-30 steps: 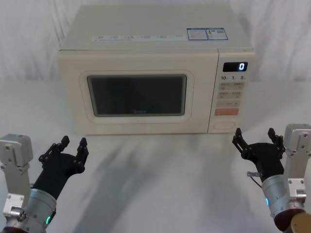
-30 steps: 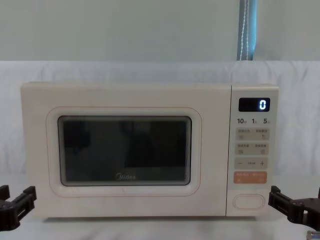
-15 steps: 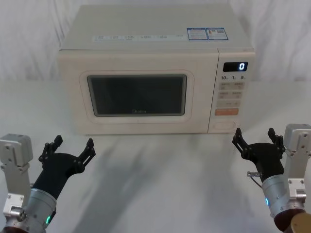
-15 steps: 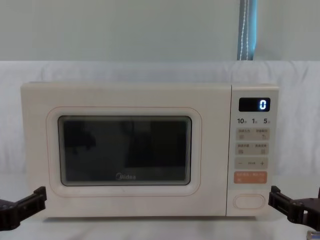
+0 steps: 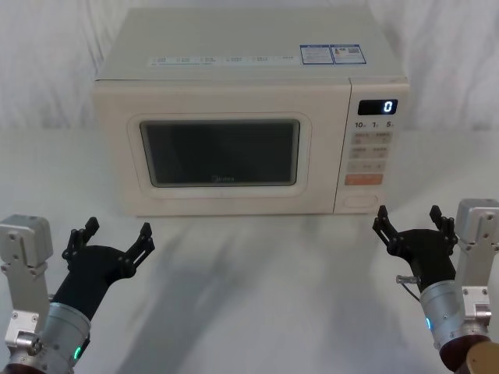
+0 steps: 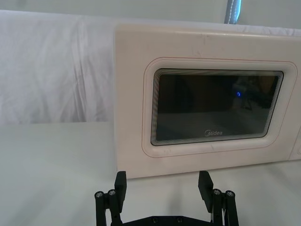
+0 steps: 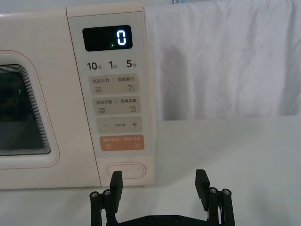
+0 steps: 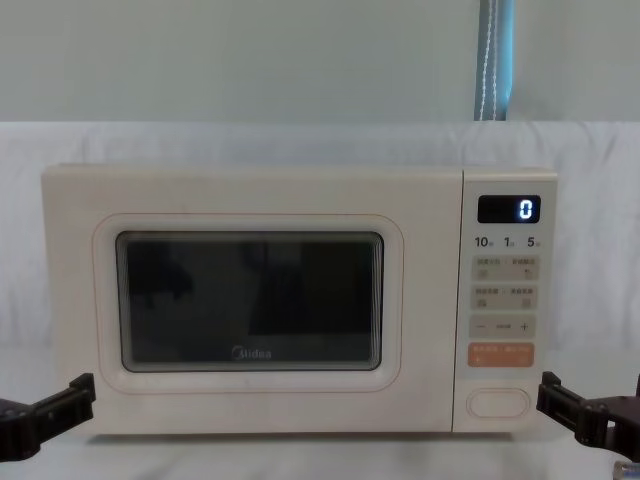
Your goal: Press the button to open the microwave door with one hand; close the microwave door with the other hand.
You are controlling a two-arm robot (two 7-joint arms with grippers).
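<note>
The cream microwave stands at the back of the table with the microwave door (image 5: 220,153) (image 8: 250,300) shut flush, its dark window (image 6: 212,107) facing me. The button (image 5: 357,200) (image 7: 125,170) (image 8: 498,402), a blank cream oval, sits at the bottom of the control panel under the orange key. My left gripper (image 5: 118,232) (image 6: 162,188) hovers low in front of the door's left part, open and holding nothing. My right gripper (image 5: 408,218) (image 7: 159,186) is open too, just in front of the panel's lower right corner and a little short of the button.
The display (image 5: 377,107) reads 0 above small labelled keys and the orange key (image 7: 122,142). A white cloth (image 5: 257,296) covers the table and a white drape hangs behind. The cloth between both grippers and the microwave's front is bare.
My left gripper's fingers have spread wider than a second ago. The right gripper and the door have not moved.
</note>
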